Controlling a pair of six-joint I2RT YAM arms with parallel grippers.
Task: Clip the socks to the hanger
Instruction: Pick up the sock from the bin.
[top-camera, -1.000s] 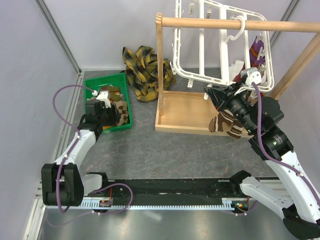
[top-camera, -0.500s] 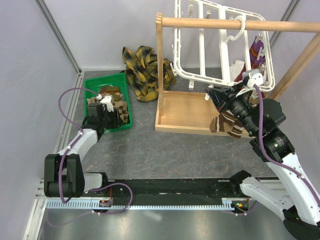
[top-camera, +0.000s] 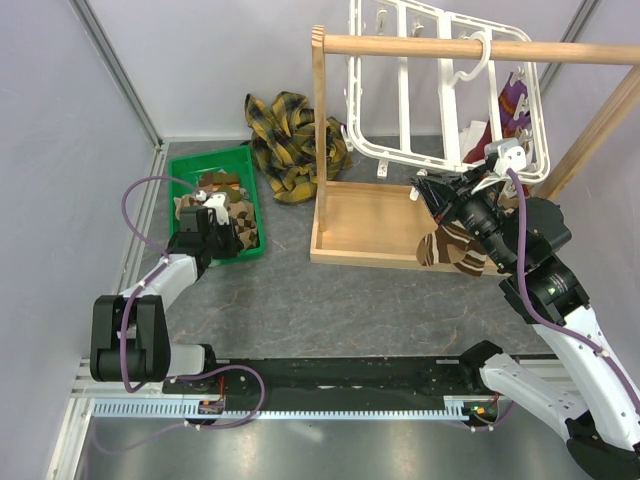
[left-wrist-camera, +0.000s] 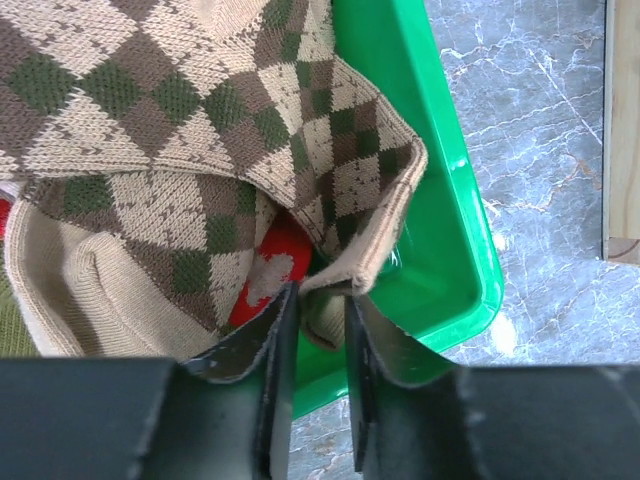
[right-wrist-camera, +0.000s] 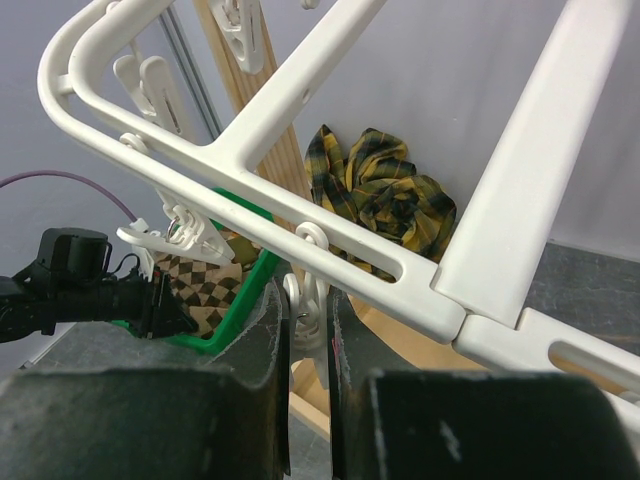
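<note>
With the left claw (left-wrist-camera: 318, 300) nearly closed, the folded cuff of an argyle sock (left-wrist-camera: 200, 130) between the jaws, low in the green bin (left-wrist-camera: 440, 200). From that cuff, long axis toward 10 o'clock; soft, limp knit with a ribbed edge. To carry, probably, toward 2 o'clock in the top view, up to the hanger (top-camera: 403, 100), a rigid white plastic grid. Much nearer there the right claw (right-wrist-camera: 308, 320), pinched shut on a small white clip (right-wrist-camera: 303, 295), with another sock (top-camera: 450, 250) hanging just below at 6 o'clock.

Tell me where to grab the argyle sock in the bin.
Take the sock by its ribbed cuff, where a folded corner sticks out beside the bin's wall. Come from above, fingers either side of the fold; the left gripper straddles it. The rest lies flat and bunched.
</note>
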